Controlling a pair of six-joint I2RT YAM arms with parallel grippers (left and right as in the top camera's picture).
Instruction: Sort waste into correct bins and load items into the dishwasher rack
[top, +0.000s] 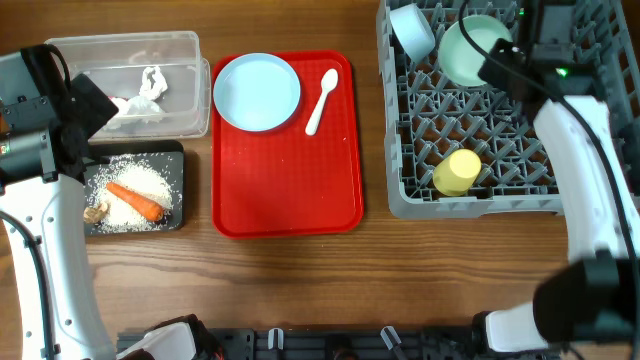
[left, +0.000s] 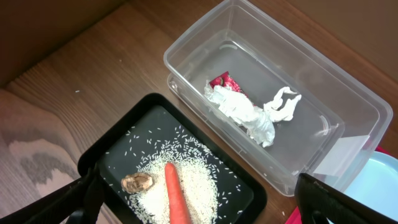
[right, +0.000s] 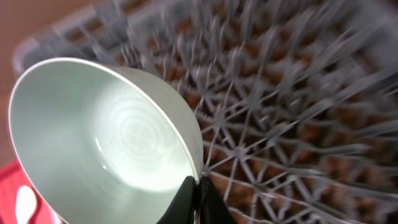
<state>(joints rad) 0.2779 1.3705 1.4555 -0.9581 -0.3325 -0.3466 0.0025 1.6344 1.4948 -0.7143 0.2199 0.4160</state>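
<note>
Where white rice (left: 200, 184) speckles the black tray (left: 132, 134), a tapered carrot (left: 176, 196) lies.

On the table (top: 300, 290), the tub (top: 120, 42) stands at the far left, and the shallow tray (top: 176, 152) lies just in front of it. In the tub lies the crumpled tissue (top: 150, 85), with the wrapper (left: 224, 81) partly under its edge. In the shallow tray the rice grains (top: 148, 180) are spread out, the carrot (top: 135, 201) lies on them, and the food scrap (top: 97, 211) sits just left of the carrot. To the right of both stands the flat tray (top: 290, 190). On its far part the plate (top: 257, 92) sits at the left, with the spoon (top: 321, 100) just right of it. The dishwasher rack (top: 480, 206) stands right of the flat tray. It holds a small bowl (top: 412, 30) in its far left corner, a larger bowl (top: 470, 50) just to that bowl's right, and the cup (top: 457, 172) nearer the front.
</note>
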